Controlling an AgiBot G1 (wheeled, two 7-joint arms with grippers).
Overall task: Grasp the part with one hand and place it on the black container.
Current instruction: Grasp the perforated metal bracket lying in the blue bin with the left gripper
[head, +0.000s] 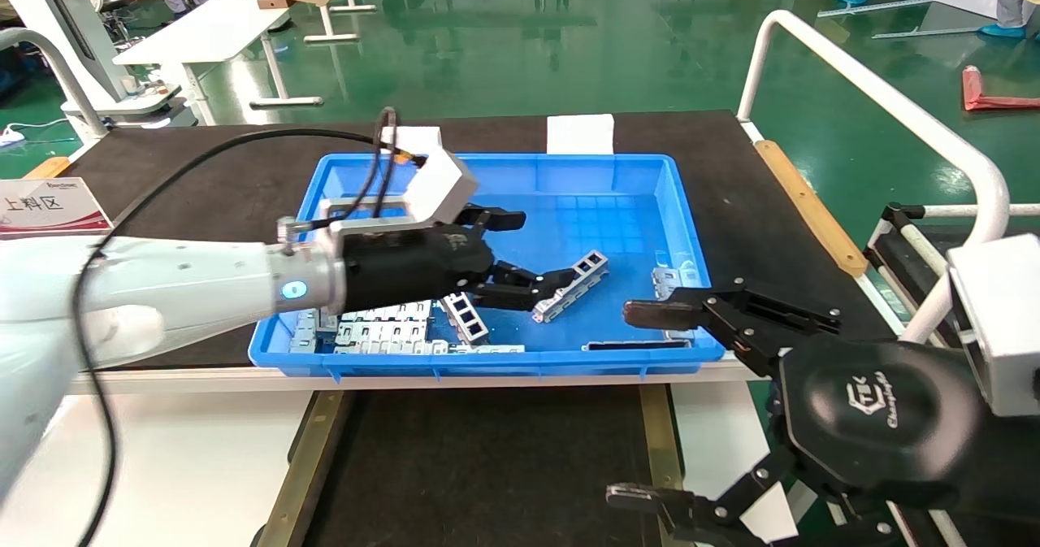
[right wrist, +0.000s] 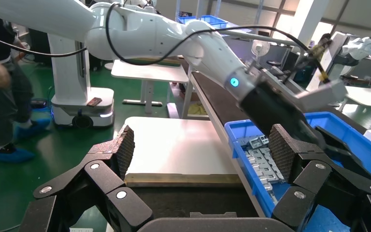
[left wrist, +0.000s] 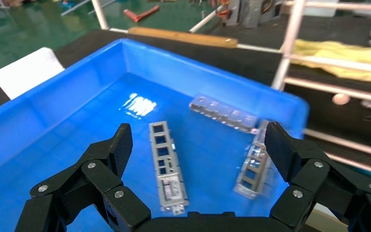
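Our left tool (head: 520,258) hangs wide open, empty, centre frame over the blue bin (head: 650,175), still well short of the part (left wrist: 166,166). Right tool (head: 642,405) idles open lower right, near the black container (head: 487,466).

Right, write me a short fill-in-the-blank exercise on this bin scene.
1. The left gripper hangs over the ____ bin with jaws open.
2. The part lies beyond those jaws, not yet ____.
3. The right gripper stays outside the bin, jaws ____.

Missing words: blue; grasped; open
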